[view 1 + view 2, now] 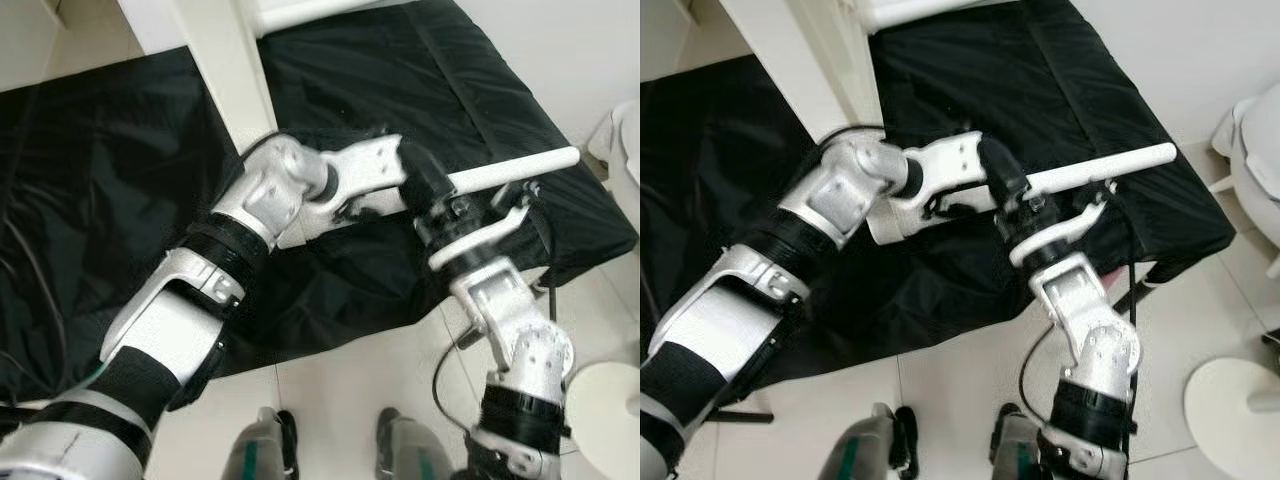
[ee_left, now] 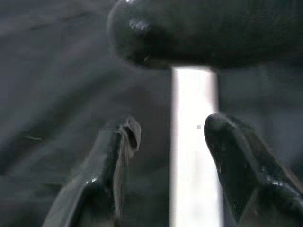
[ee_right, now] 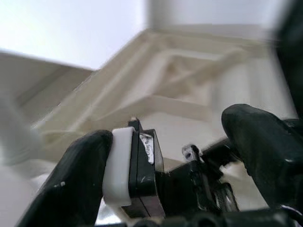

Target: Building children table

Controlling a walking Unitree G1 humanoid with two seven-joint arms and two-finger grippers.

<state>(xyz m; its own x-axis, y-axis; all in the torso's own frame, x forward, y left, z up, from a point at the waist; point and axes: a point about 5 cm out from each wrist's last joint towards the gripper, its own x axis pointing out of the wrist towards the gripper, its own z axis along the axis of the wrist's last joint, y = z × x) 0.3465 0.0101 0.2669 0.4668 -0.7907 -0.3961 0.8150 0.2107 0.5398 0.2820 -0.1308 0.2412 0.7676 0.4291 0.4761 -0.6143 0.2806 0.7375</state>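
A white round table leg (image 1: 520, 170) lies across a black cloth (image 1: 100, 180). My left arm reaches over from the left, and my left gripper (image 1: 428, 185) is at the leg's middle. In the left wrist view the gripper (image 2: 173, 126) is open, its fingers astride the leg (image 2: 194, 151); one finger (image 2: 227, 142) is near the leg and a gap shows on the other side. My right gripper (image 1: 480, 205) is over the leg, beside the left wrist. It is open (image 3: 170, 130) and points at the white table frame (image 3: 156, 90), with part of my left gripper in view between its fingers.
A white table part (image 1: 225, 70) stands upright at the back. On the tiled floor at the right are a white round base (image 1: 605, 410) and a white fixture (image 1: 1255, 150). My feet (image 1: 265, 450) are at the cloth's front edge.
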